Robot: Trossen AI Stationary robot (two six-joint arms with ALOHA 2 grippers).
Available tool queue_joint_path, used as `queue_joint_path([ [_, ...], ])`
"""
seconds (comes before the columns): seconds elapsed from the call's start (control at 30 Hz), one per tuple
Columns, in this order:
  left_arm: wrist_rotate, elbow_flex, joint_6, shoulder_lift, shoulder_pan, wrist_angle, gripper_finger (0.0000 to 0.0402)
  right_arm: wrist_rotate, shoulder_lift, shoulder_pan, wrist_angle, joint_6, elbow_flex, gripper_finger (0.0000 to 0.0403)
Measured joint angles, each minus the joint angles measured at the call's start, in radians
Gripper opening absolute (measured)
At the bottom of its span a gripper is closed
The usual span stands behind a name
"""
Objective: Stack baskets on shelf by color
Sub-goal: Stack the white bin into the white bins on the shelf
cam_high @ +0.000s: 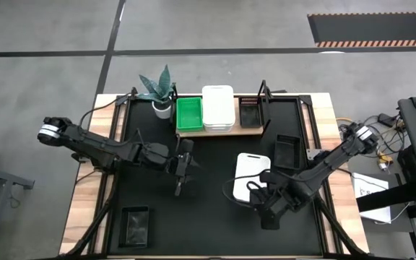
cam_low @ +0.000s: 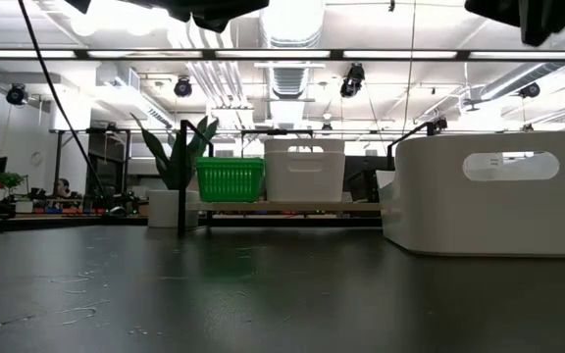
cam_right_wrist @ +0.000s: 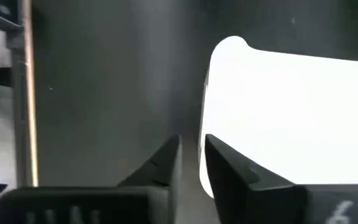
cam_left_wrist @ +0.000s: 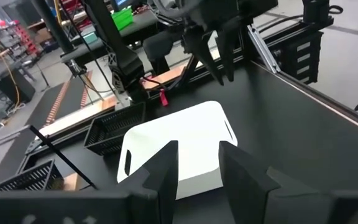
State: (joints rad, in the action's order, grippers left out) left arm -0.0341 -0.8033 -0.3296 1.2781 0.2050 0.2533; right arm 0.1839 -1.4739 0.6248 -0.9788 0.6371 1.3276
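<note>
Right gripper (cam_high: 255, 193), fingers barely parted beside the upright white plastic basket (cam_high: 252, 175), hovered ready to grasp its edge.

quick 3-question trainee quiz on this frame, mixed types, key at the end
1. True or false: the shelf already carries a green basket and a white basket side by side.
2. Multiple choice: the loose white basket on the table lies nearest to: A) the left gripper B) the right gripper C) the plant.
3. Fill in: the basket in the near left corner of the table is ____.

Key: 1 true; 2 B; 3 black.
</note>
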Motion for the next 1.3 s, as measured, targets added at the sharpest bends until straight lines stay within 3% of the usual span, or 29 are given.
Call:
queue_joint_path([
  [0.33,0.0,0.005,-0.07,-0.027,0.0,-0.001,0.0099,0.027,-0.123,-0.004,-0.012,-0.004,-0.006,0.0179],
  [0.57,0.0,-0.004,-0.07,-0.039,0.0,0.012,0.0099,0.075,-0.177,-0.006,-0.006,-0.027,-0.02,0.0196],
  [0.8,0.0,-0.008,-0.071,-0.06,0.0,0.035,0.0099,0.133,-0.228,-0.006,0.024,-0.053,-0.029,0.0157],
  [1.07,0.0,0.007,-0.07,-0.087,0.0,0.034,0.0099,0.132,-0.288,-0.006,0.08,-0.157,-0.03,0.0027],
  [1.3,0.0,-0.007,-0.07,-0.103,0.0,0.077,0.0099,0.129,-0.226,0.0,0.059,-0.194,-0.022,0.0009],
])
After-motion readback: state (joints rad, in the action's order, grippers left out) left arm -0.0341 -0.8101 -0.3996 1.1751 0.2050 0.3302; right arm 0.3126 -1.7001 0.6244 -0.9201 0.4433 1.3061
